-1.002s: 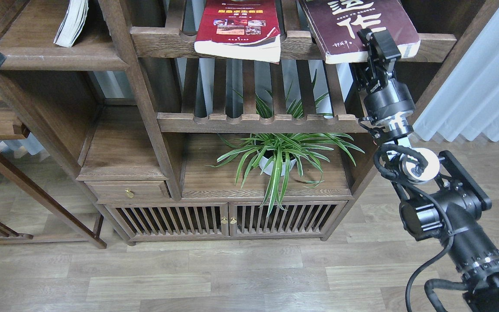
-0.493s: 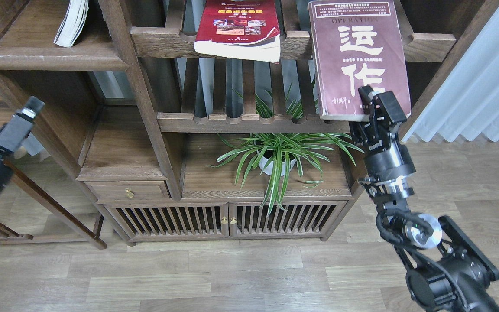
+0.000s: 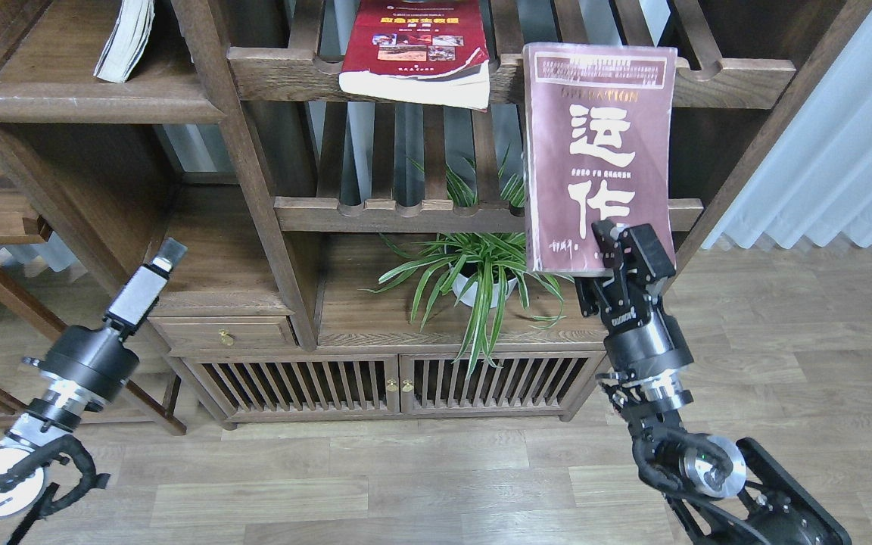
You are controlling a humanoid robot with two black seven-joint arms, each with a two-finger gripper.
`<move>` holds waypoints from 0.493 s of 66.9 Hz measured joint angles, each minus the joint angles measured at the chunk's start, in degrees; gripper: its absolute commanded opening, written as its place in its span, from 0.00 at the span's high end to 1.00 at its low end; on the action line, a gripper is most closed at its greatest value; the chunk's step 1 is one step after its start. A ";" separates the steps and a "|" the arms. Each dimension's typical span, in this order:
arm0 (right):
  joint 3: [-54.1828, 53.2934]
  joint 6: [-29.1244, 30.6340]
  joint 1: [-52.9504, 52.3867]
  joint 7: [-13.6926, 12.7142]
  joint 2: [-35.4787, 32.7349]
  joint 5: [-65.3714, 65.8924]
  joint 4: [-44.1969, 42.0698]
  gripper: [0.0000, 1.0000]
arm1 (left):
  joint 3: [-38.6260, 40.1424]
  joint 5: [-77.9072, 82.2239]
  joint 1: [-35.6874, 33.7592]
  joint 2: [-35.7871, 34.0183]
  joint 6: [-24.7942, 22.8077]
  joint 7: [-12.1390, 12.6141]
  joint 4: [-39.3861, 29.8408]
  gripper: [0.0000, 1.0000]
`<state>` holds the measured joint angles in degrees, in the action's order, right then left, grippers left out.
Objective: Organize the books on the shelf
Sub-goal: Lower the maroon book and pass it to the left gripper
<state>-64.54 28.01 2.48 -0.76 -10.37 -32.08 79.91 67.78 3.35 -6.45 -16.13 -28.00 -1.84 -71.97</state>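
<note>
My right gripper is shut on the bottom edge of the dark maroon book with white Chinese characters. It holds the book upright in the air, in front of the slatted racks. The red book with small photos lies on the upper slatted rack and overhangs its front rail. The pale book rests on the shelf, the solid board at top left. My left gripper is low at the left and holds nothing; it is seen side-on, so its fingers cannot be told apart.
A potted spider plant stands on the low board under the racks. A brass-knobbed drawer and slatted cabinet doors are below. A white curtain hangs at the right. A wooden upright divides the shelf from the racks.
My right gripper has drawn the maroon book off the upper rack, down and to the left. My left arm has swung down and right, from the upper left edge to the lower left.
</note>
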 measured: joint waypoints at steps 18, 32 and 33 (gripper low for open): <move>4.91 -0.02 3.47 -1.07 -0.93 0.58 0.16 1.00 | -3.22 -0.01 3.31 8.01 0.00 0.00 -0.35 0.00; 9.50 -0.02 6.10 -3.43 -0.88 0.70 -0.92 1.00 | -4.36 -0.11 5.07 12.15 0.00 -0.10 -0.43 0.00; 9.89 -0.02 6.20 -3.59 -0.89 0.72 -1.12 1.00 | -4.43 -0.11 5.20 12.41 0.00 -0.10 -0.43 0.00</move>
<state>-54.65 27.98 8.68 -4.35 -11.26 -31.36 78.79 63.34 3.24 -1.25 -3.72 -28.00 -1.94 -72.40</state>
